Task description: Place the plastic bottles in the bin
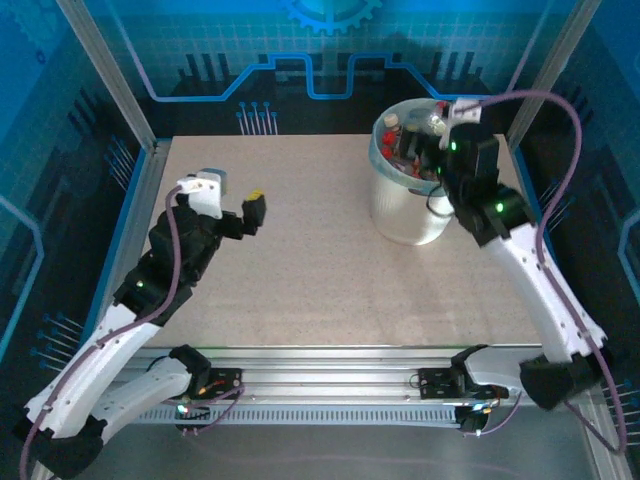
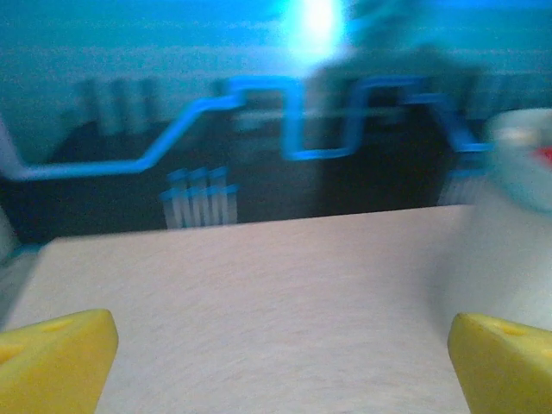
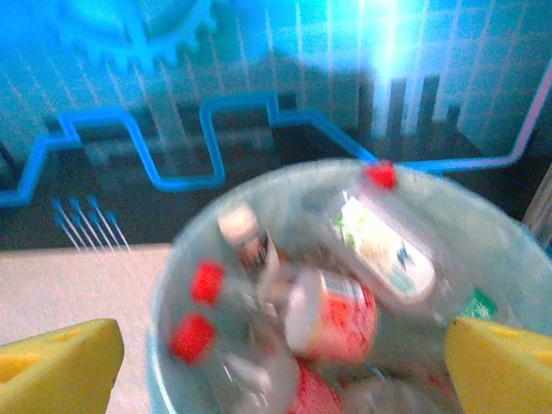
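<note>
Right pincer (image 3: 280, 378) hangs directly over the bin (image 1: 400, 215), and look at those yellow fingers (image 3: 60, 371): spread wide, gripping nothing. Straight below the gap, down inside the pale bag lining, the plastic bottles (image 3: 341, 315) lie in a jumble. A red-labelled one sits right under the middle of the pincer. Just beyond it, toward the finger on the right of the wrist view, a clear bottle (image 3: 379, 241) with a green-and-white label and a red cap lies on a slant. Two red caps (image 3: 207, 282) show nearer the other finger, with a white-capped bottle (image 3: 241, 228) a little past them. The picture is blurred, so I cannot make out the labels. Over to the left pincer (image 2: 280, 366): fingers also spread wide, empty, poised high over the bare speckled table (image 2: 259, 285). From there the bin sits ahead and off to the right, well apart from it, a soft blur at the edge of its wrist view. Ahead of both pincers stands the blue circuit-pattern backdrop (image 1: 300, 70).
</note>
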Available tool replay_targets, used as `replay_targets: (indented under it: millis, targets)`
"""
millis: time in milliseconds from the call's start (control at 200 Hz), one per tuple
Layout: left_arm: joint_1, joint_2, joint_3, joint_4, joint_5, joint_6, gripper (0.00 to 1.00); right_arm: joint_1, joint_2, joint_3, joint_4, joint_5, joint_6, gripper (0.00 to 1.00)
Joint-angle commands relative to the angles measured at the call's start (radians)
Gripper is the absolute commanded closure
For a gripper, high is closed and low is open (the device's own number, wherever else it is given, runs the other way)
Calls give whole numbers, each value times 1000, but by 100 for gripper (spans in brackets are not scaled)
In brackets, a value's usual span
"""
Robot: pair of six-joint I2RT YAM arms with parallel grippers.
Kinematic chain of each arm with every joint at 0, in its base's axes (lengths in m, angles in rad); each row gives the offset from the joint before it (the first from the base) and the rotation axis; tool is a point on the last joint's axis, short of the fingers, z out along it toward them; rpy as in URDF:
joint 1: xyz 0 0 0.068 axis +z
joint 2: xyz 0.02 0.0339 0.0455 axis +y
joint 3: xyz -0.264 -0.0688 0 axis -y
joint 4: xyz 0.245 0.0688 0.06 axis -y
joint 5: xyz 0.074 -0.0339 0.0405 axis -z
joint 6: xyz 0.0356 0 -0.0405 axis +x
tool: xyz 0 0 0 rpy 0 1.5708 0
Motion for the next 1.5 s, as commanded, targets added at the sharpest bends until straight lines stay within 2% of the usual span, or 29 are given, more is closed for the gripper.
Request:
replay_targets:
  millis: [0, 80, 140, 260, 360, 425, 530, 650, 720, 845, 1075, 1211, 1381, 1496]
  targets:
    - [142, -12, -141, 22, -232, -148, 1, -5, -127, -245, 124, -44, -171, 4]
    - [244, -42, -270, 110, -186, -205, 1, -32, -245, -420, 174, -25, -204, 4]
    - [274, -57, -377, 210, -179, -187, 1, -63, -326, -544, 202, -1, -193, 4]
    - [280, -54, -516, 361, -194, -126, 1, -148, -448, -706, 257, 5, -201, 4]
    - [283, -31, -559, 381, -204, -127, 1, -219, -513, -824, 300, 13, -221, 3]
    - [285, -23, -582, 380, -205, -130, 1, -265, -556, -906, 337, -29, -219, 4]
    - [285, -24, -638, 424, -209, -134, 1, -311, -625, -1041, 440, -87, -179, 5]
    - [289, -25, -726, 575, -162, -113, 1, -330, -646, -1196, 630, -109, -158, 7]
    - [294, -14, -762, 656, -105, -94, 1, -337, -617, -1255, 731, -123, -142, 7]
    - [307, 60, -792, 778, -49, -71, 1, -360, -538, -1304, 873, -220, -137, 7]
    - [317, 239, -787, 970, -3, -36, 1, -386, -279, -1275, 1088, -393, -136, 7]
    - [324, 333, -777, 1088, 72, 0, 1, -389, -115, -1243, 1233, -426, -144, 8]
    - [340, 455, -721, 1152, 183, 36, 1, -441, 49, -1162, 1300, -498, -152, 9]
    - [349, 497, -661, 1090, 214, 69, 1, -513, 158, -1138, 1371, -563, -100, 10]
